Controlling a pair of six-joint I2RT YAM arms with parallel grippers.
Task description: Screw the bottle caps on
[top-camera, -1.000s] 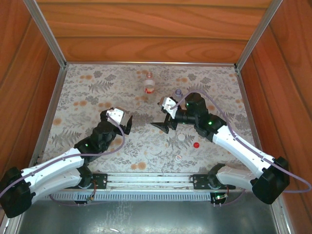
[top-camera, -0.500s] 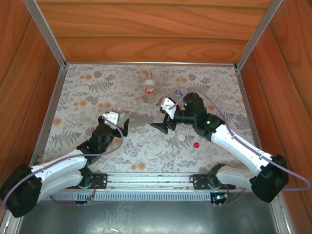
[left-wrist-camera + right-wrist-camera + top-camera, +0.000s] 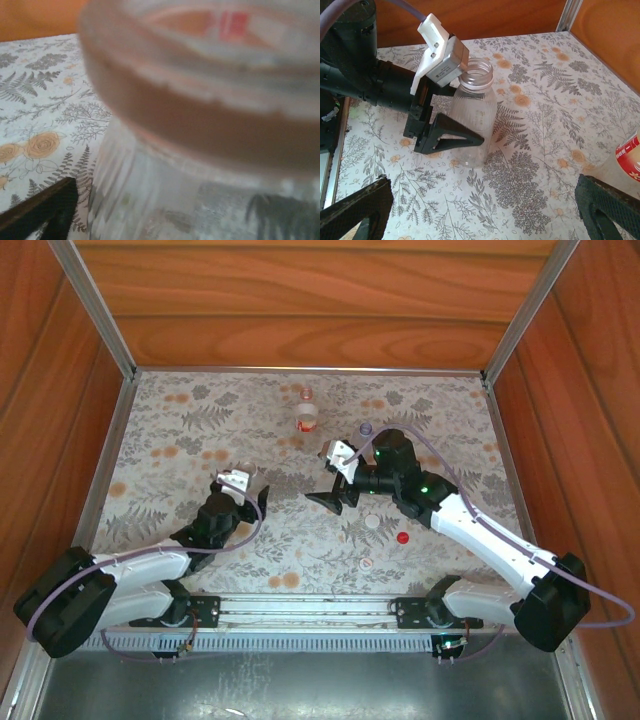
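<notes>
While it stands, bottle (image 3: 472, 120) points upward.

Plain bottle (image 3: 472, 120): clear, ribbed, wide; stood upright, neck uncapped, left of centre on the worktop (image 3: 170, 435).
Labelled bottle (image 3: 307, 416): clear, red-orange label; stood upright, far centre.
Tinted bottle (image 3: 366, 429): purplish; only its top is seen, right of the labelled one.
Far white cap (image 3: 372, 522): laid loose, right of centre.
Red cap (image 3: 402, 537): laid just right of it.
Near white cap (image 3: 366, 564): laid loose, nearer.

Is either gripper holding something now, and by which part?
The right gripper is open and empty. The left gripper has its jaws on either side of the clear bottle, at its ribbed body; whether they grip it cannot be told.
</notes>
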